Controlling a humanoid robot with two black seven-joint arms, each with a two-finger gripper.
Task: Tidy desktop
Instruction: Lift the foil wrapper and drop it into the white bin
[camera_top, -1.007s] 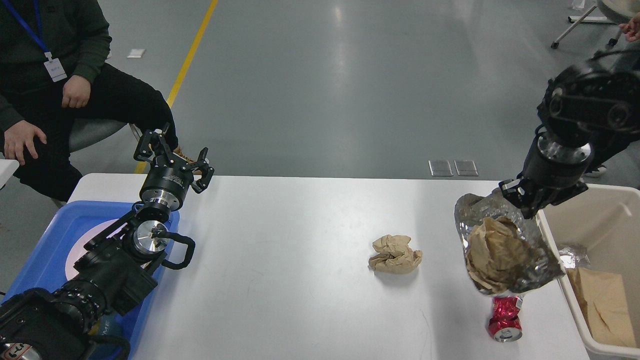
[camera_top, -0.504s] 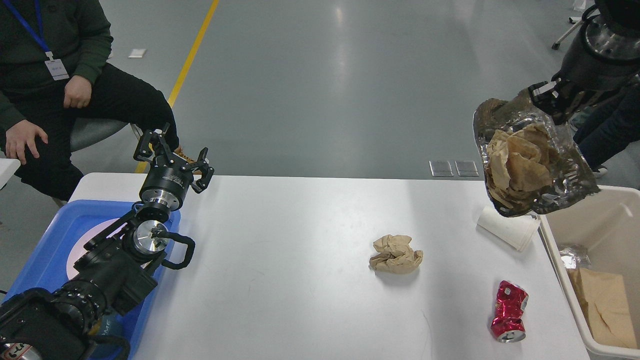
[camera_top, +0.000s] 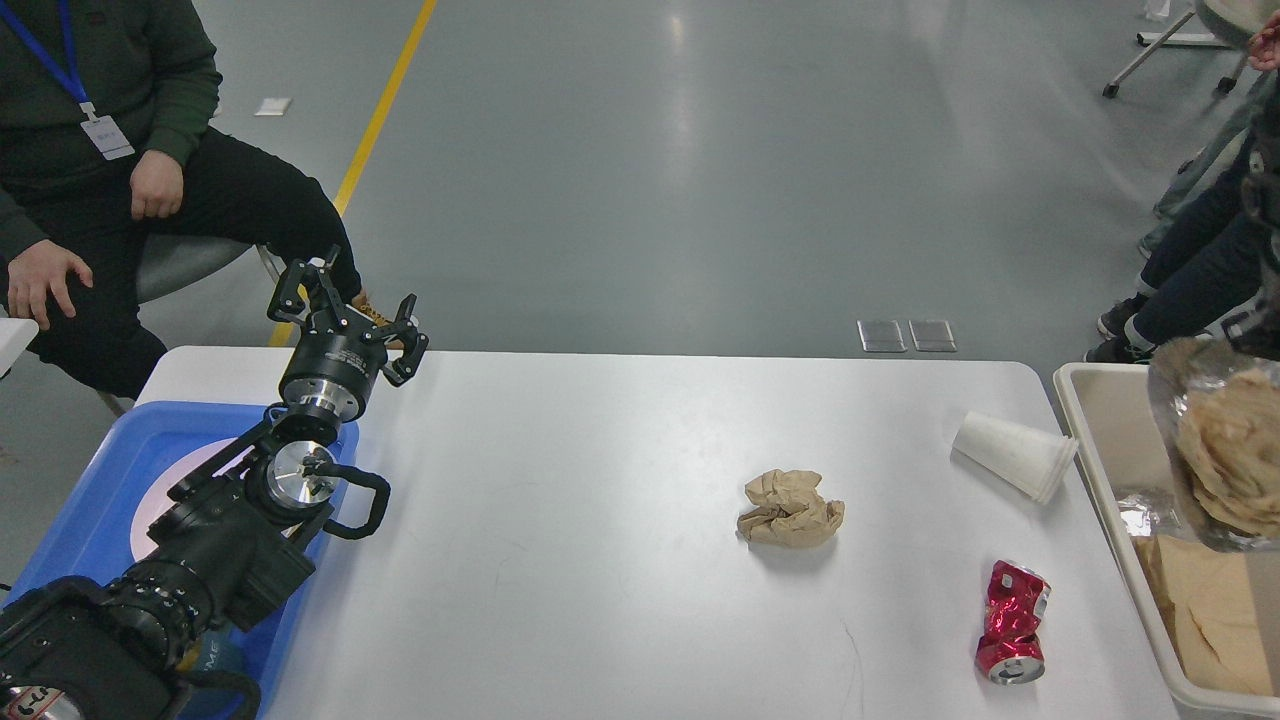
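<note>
The white desktop (camera_top: 600, 560) holds a crumpled brown paper wad (camera_top: 790, 510), a crushed red can (camera_top: 1012, 622) and a stack of white cups (camera_top: 1012, 455) lying on its side. My left gripper (camera_top: 345, 300) is open and empty above the table's far left corner, just past the blue tray (camera_top: 90, 480). My right gripper (camera_top: 1255, 330) shows only as a dark part at the right edge. A crumpled foil bag (camera_top: 1170, 400) stuffed with brown paper (camera_top: 1235, 460) hangs from it over the beige bin (camera_top: 1100, 440).
The bin holds brown paper (camera_top: 1200, 600) and some foil. A seated person (camera_top: 120, 130) is just past the table's far left corner. Other people's legs (camera_top: 1190, 260) are beyond the bin at the right.
My right gripper has carried the foil bag up off the table, then right over the beige bin, uncovering the white cups. The left arm has not moved.
</note>
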